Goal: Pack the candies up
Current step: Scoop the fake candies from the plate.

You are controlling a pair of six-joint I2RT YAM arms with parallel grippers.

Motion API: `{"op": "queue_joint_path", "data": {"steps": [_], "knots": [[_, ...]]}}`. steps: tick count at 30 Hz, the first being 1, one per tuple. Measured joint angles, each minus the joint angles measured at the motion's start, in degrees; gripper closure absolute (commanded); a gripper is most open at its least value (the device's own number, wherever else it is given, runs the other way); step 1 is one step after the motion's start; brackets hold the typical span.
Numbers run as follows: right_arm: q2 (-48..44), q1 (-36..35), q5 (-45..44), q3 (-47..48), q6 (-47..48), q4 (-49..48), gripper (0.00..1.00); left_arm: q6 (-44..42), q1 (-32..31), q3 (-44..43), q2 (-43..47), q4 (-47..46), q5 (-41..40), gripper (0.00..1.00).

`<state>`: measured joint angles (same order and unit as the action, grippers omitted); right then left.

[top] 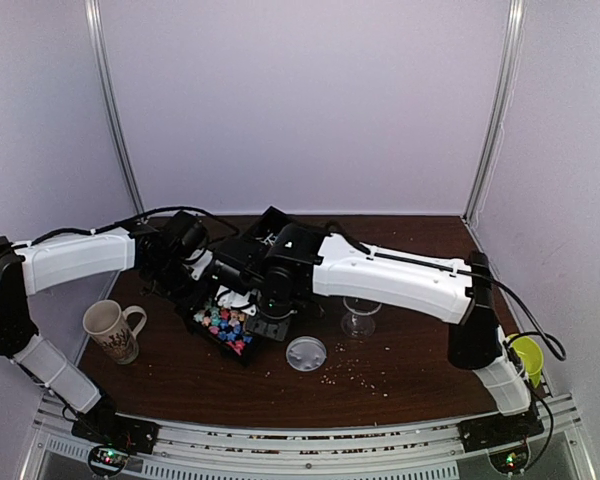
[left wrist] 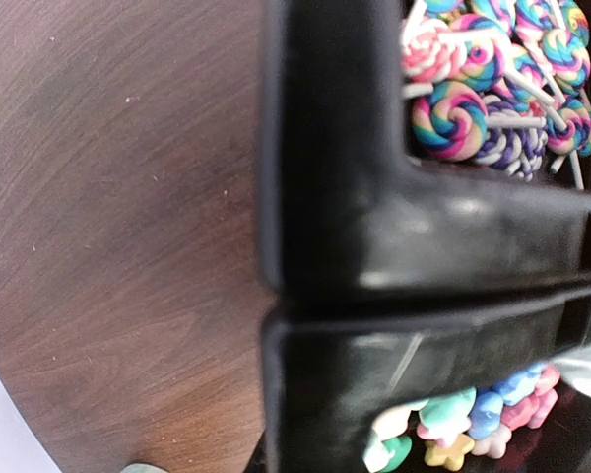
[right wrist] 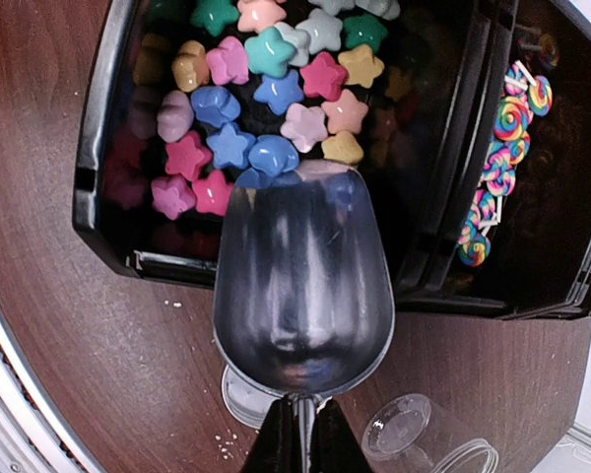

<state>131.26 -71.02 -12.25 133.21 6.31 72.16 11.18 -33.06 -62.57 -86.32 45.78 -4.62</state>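
While the right gripper (right wrist: 300,441) pinches the scoop (right wrist: 302,286) by its handle, bowl empty and lip at the candies (right wrist: 276,89) in the bin (right wrist: 91,148), what is the main risk? — Ana

Probably a shallow push. Stars slide ahead of the lip and pile at the far wall, or hop the divider into the lollipops (right wrist: 502,168). They look hard and smooth, so I expect roll-off on a fast lift. — Ben

Left gripper (top: 208,272)? — Ana

It sits at the bin's edge in the top view. Its own camera shows only black walls close up, so I cannot tell whether it is spread or closed. If it isn't bracing, the bin could skid on the table (top: 180,385). — Ben

Transfer? — Ana

Cup (right wrist: 419,434) stands near the scoop handle, lid (top: 306,353) close by. Narrow mouth, wide scoop: spills likely. — Ben

Surface, room? — Ana

Dark wood-grain top, slightly glossy, with pale crumbs (top: 355,372) scattered toward the front and a mug (top: 113,330) at left. Plain pale walls, metal uprights in the rear corners. — Ben
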Motion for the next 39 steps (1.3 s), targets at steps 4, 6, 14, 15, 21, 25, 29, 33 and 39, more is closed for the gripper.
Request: {"op": "queue_joint_path", "data": {"steps": [4, 6, 14, 15, 21, 25, 29, 33, 39], "knots": [[1.2, -0.17, -0.26, 0.7, 0.0, -1.75, 1.0, -0.37, 0.02, 0.11, 0.59, -0.28, -0.24, 1.0], [1.31, -0.26, -0.26, 0.7, 0.0, -2.4, 1.0, -0.37, 0.07, 0.11, 0.61, -0.24, -0.31, 1.0], [1.38, -0.33, 0.48, -2.86, -0.68, -9.73, 1.0, -0.63, 0.2, 1.07, 0.63, -0.59, -0.85, 1.0], [1.38, -0.35, 0.48, -3.69, -0.94, -10.82, 1.0, -0.63, 0.33, 1.36, 0.63, -0.63, -1.14, 1.0], [-0.59, -0.42, 0.48, -12.92, -4.76, -23.93, 1.0, -0.55, 0.87, 2.36, 0.63, -0.63, -1.86, 1.0], [-1.64, -0.35, 0.48, -17.14, -8.17, -30.45, 1.0, -0.39, 0.87, 2.36, 0.63, -1.01, -1.9, 1.0], [-2.03, -0.33, 0.28, -20.35, -11.39, -36.26, 1.0, -0.35, 1.03, 2.69, 0.94, -1.99, -2.51, 1.0], [-2.89, -0.33, 0.17, -24.0, -14.43, -42.56, 1.0, -0.37, 1.57, 3.67, 3.19, -2.8, -3.78, 1.0], [-4.66, -0.42, -1.49, -31.23, -17.29, -54.36, 1.0, -0.39, 2.12, 5.6, 7.72, -5.51, -6.05, 1.0]]}}
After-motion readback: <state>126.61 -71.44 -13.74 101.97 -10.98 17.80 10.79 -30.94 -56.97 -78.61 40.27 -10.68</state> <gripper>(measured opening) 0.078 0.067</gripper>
